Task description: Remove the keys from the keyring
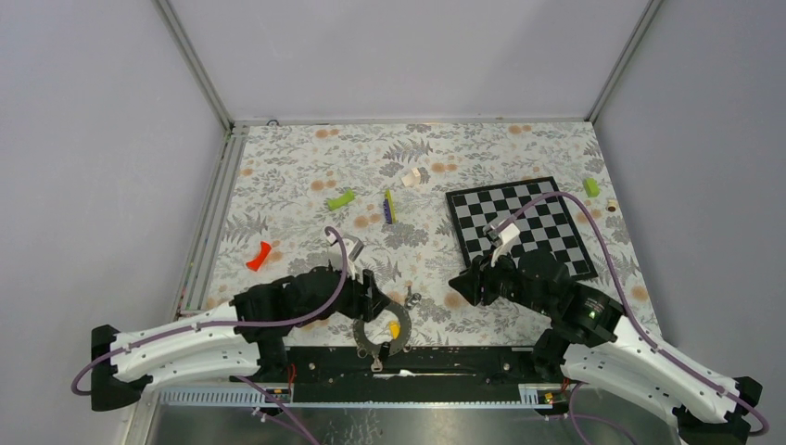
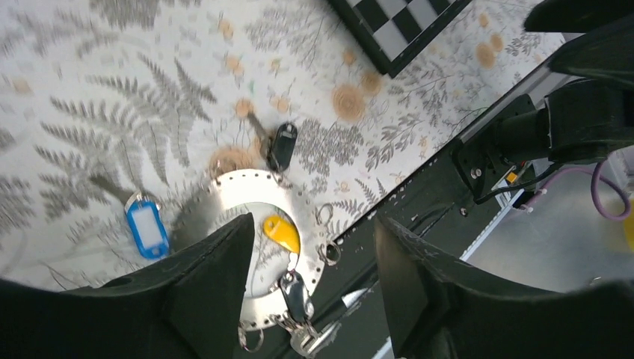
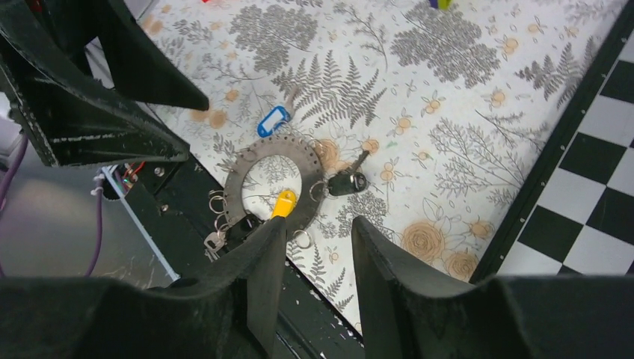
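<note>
Your left claw (image 2: 314,221) open and empty, one finger covering part of the keyring (image 2: 239,179), ring flat on the counter (image 2: 112,90) at the claw's 5 o'clock, keys (image 2: 297,299) bunched at its 6 o'clock rim hard to tell apart, right claw (image 3: 320,224) open, empty.

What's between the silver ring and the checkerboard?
The black key beside the keyring, then bare flowery tablecloth to the checkerboard; seen in the right wrist view.

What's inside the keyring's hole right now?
The yellow key's head lies partly inside the keyring, over floral cloth. In the left wrist view the left claw's finger covers the hole's lower-left part, so that bit can't be checked there.
</note>
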Robot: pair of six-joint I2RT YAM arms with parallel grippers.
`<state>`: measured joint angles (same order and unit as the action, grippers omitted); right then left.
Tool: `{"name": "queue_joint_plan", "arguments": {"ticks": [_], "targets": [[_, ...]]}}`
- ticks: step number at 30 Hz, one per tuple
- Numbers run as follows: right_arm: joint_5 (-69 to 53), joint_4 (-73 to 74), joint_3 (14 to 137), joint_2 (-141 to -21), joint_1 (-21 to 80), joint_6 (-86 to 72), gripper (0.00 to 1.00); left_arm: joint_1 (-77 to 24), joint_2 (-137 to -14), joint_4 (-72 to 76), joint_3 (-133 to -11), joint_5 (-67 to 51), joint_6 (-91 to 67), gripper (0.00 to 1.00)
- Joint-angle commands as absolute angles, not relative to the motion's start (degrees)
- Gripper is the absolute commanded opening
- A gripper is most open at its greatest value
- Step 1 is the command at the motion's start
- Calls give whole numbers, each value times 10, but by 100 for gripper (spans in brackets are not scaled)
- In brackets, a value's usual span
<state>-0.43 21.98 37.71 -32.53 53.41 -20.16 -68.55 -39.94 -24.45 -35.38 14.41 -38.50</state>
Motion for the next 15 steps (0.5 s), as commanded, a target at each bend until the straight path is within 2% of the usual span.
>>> {"name": "queue_joint_plan", "arguments": {"ticks": [1,5,9,15], "targets": [[34,196,364,-319,535,-244,45,-692,-402,-277,-328,123,-522,65],[40,192,352,-304,535,-255,45,-737,-406,-293,-307,140,-590,69],[44,189,340,-293,535,-259,45,-834,-430,-351,-313,220,-673,71],[44,189,333,-294,535,-264,45,-990,-524,-396,-343,323,-826,65]]}}
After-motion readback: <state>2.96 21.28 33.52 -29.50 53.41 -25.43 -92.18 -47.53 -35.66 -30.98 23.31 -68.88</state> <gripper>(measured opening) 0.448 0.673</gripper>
